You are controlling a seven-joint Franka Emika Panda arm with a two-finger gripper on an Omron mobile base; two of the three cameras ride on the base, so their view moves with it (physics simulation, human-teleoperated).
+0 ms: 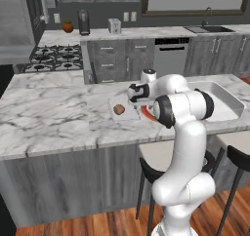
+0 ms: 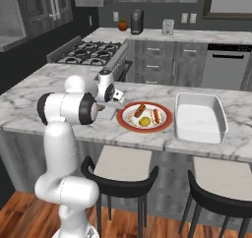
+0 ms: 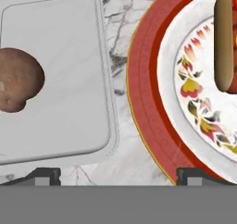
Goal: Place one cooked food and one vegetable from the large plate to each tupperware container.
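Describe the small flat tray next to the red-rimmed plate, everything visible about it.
The small tray is a pale-grey, rounded-corner rectangle with a low raised rim and a smooth, plastic-looking surface. It lies flat on the marble island counter, just beside the red-rimmed plate, with a narrow strip of marble between them, so they do not touch. One brown, lumpy, potato-like item rests on it; the rest of its floor is bare. The gripper hovers open above the gap between tray and plate, touching neither.

Between my two dark fingertips [image 3: 48, 176], across the lower middle of the hand view, lies a bare strip of marble counter [image 3: 121, 102]. The small flat pale-grey tray [image 3: 65, 102] bounds it at left, holding a brown lumpy potato [image 3: 18, 79]. At right stands the round red-rimmed plate [image 3: 143, 89].
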